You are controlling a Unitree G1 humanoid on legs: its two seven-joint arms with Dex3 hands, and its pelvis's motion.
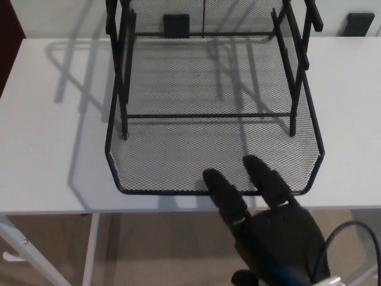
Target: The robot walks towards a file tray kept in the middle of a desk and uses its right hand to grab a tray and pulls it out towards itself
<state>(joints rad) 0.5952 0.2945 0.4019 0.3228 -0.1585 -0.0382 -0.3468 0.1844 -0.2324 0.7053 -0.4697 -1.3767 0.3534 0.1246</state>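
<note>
Your right hand [277, 235] sits at the lower right of the frame, palm below the desk edge, with two thick fingers [224, 192] reaching up and forward. Both fingertips hook over the front rim of the pulled-out tray [161, 164], so the hand is holding that tray by its front edge; you can see the two fingers spread a little apart, one near the middle of the rim and one further right. The thumb shows only as a dark stub at the bottom edge. A black cable [351, 229] loops at the lower right corner.

The tray is one black mesh drawer, lying in the lower middle of the frame, its front rim just at the near edge of the desk [53, 155]. It sticks out well forward of the file rack [122, 65], the black wire frame standing in the upper middle of the picture, whose front posts stand on either side of the drawer's rear half.

Beyond the rack you can count two small dark blocks [177, 25] along the upper edge, one upper middle and one upper right. Two white desk legs show at lower left.

Your left hand does not show.
</note>
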